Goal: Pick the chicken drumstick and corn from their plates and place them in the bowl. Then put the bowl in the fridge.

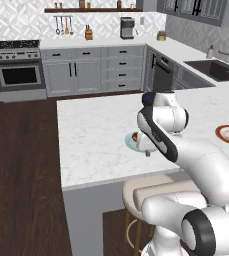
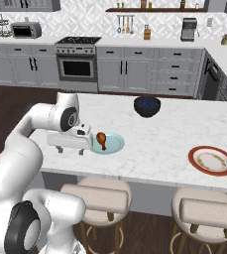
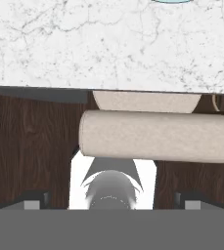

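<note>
First pick pending: my tool (image 2: 70,150) hovers spread beside the drumstick (image 2: 101,140) on its plate (image 2: 113,144); next, centre over it and descend.

We see a white marble table (image 2: 154,134) over dark wood floor (image 1: 21,165), with beige stools (image 2: 105,196) at its near edge. Grey cabinets (image 1: 86,70), a steel oven (image 2: 77,64), a sink (image 1: 218,69) and a patterned backsplash (image 1: 21,22) line the walls.

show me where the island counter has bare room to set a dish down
Bare marble lies between the light-blue plate holding the drumstick and the red-rimmed plate, below the dark bowl. It is crowded near the open gripper beside the blue plate.
</note>
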You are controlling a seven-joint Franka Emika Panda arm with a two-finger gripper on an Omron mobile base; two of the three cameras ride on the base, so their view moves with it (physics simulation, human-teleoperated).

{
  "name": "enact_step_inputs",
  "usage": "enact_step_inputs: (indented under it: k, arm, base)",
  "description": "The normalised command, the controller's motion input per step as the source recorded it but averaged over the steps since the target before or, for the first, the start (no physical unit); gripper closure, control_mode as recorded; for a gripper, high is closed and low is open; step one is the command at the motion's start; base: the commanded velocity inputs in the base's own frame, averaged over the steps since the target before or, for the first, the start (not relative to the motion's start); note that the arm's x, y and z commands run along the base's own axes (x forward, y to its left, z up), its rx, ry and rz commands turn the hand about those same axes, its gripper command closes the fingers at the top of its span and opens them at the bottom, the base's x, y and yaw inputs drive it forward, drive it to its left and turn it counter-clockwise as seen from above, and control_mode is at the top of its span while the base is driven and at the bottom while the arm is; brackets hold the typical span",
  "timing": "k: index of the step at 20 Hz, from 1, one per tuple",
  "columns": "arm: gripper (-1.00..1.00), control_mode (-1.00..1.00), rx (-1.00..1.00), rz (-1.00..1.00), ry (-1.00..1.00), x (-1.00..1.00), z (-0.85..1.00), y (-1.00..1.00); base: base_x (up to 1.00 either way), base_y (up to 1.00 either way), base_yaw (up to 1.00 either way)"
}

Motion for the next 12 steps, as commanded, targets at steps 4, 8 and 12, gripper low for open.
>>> enact_step_inputs:
  k: [4,8,12]
  arm:
    - [-1.0,-1.0,0.0,0.12,0.05,1.0,-0.02,-0.24]
    - [-1.0,-1.0,0.0,0.15,0.0,0.94,-0.15,-0.21]
    - [-1.0,-1.0,-0.03,0.19,0.01,0.72,-0.66,-0.09]
  base:
    - [0.0,0.0,0.0]
    - [0.0,0.0,0.0]
    - [0.0,0.0,0.0]
